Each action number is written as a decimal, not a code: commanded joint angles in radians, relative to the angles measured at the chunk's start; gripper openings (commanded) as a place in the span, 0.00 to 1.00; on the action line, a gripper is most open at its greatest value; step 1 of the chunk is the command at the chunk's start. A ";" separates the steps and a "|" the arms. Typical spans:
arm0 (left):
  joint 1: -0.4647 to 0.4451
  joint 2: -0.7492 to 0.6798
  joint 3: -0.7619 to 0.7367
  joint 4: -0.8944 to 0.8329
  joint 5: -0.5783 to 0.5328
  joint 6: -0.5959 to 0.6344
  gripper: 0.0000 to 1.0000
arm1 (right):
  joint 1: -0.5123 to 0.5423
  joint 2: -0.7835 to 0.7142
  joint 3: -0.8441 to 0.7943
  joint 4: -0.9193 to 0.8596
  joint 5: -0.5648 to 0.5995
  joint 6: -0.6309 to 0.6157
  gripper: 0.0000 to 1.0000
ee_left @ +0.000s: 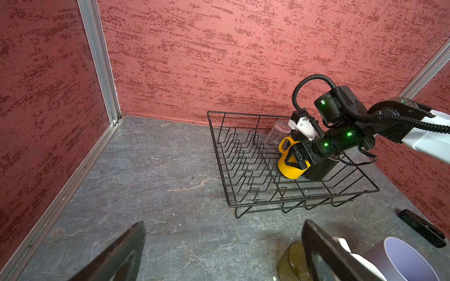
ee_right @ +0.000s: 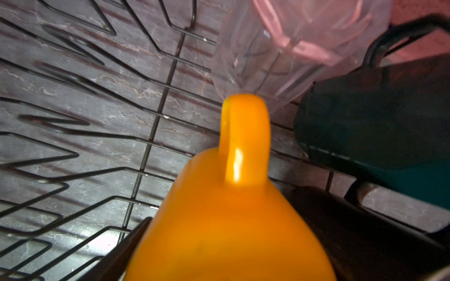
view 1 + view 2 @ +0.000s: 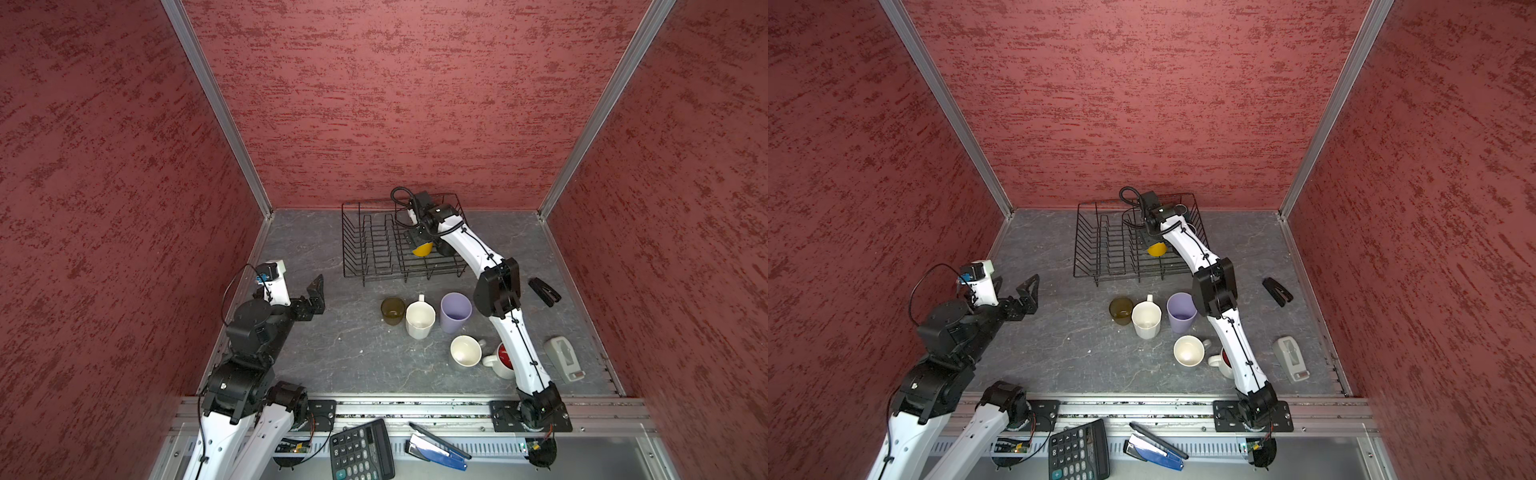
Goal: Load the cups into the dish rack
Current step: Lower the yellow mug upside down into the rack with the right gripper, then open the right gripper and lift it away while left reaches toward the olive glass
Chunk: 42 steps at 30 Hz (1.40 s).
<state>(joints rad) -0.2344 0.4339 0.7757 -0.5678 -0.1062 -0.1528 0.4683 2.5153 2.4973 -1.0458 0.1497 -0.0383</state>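
My left tool [image 1: 224, 226] hovers over the left edge of the table [image 3: 332, 353], jaws spread wide, holding nothing.

The dish rack [image 3: 353, 249] sits at the far edge, about mid-table, on short feet. The plate-slot loops fill its left part, with no cup in them. Four cups are in its right part:
- The clear glass [image 1: 277, 138] is mouth down toward the rack's far side.
- The yellow mug [image 1: 289, 170] is just in front of it, tilted, with the handle up.
- The black mug [image 1: 321, 169] is right beside the yellow one.
- The teal mug [image 2: 377, 133] is beside the clear glass and shows only in the right wrist view.

My right tool [image 1: 293, 161] reaches down into the rack with the yellow mug between its jaws. I cannot tell whether the pads press on it or stand just off it.

Five cups are on the table in front of the rack, all upright:
- The olive-brown glass [image 3: 392, 310], the white mug [image 3: 419, 320] and the lavender tumbler [image 3: 455, 311] stand in a close row.
- Nearer the front edge is a pale mug [image 3: 466, 351] with a grey handle.
- Beside that is a white mug with red inside [image 3: 500, 359], partly hidden behind my right arm.

A black stapler [image 3: 544, 292] and a grey device [image 3: 565, 363] lie toward the right edge. On the rail below the front edge are a calculator [image 3: 361, 451] and a blue stapler [image 3: 438, 449].
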 commanded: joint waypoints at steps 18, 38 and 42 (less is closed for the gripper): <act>0.014 0.041 0.015 -0.014 0.052 -0.039 1.00 | -0.007 -0.412 -0.254 0.268 -0.159 0.117 0.99; -0.032 0.258 0.104 -0.188 0.316 -0.310 0.89 | -0.008 -1.010 -1.127 0.703 -0.302 0.257 0.99; -0.145 0.285 0.105 -0.229 0.235 -0.344 0.87 | -0.008 -1.045 -1.182 0.704 -0.303 0.259 0.99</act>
<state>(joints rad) -0.3244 0.7147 0.8623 -0.7517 0.1524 -0.4484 0.4671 1.5127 1.3327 -0.3935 -0.1398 0.2028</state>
